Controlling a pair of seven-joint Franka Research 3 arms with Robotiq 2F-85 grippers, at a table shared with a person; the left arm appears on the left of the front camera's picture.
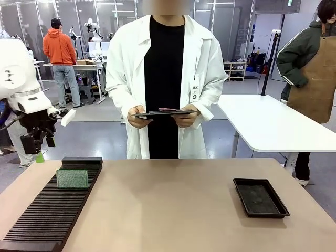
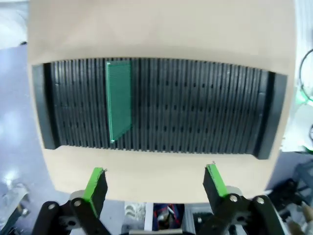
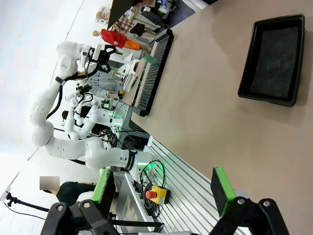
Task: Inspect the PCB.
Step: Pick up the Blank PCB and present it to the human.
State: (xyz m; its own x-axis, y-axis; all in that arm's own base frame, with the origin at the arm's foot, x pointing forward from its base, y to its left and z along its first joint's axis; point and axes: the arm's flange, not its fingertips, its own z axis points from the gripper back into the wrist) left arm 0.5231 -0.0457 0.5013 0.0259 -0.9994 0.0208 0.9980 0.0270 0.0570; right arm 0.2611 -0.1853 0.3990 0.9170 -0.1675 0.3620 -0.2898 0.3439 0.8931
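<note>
Got the PCB [image 1: 72, 178] parked on edge in a slot of the black slotted rack [image 1: 47, 215], up toward the rack's far end. Makes sense: propped upright by the slots, top edge sticking out free, easy to pinch from above. Plenty of empty slots on both sides of it, so no neighbours to bump.

As for the left gripper [image 1: 39, 153]: hovering just outside the rack's left long side, green pads [image 2: 94, 186] spread wide, nothing between. Not lined up with the board yet, judging by the left wrist view. Looks like pre-grasp, board not lifted.

Same deal for the right gripper [image 3: 164, 188], well away from the rack, fingers apart and empty.

Shallow black tray [image 1: 239, 185] sitting far off the rack's right side, bare tabletop [image 1: 168, 210] between, so loads of swing room.

Beyond the rack's far end, a person holding a clipboard [image 1: 163, 112] in both hands, probably ready to note the check.
</note>
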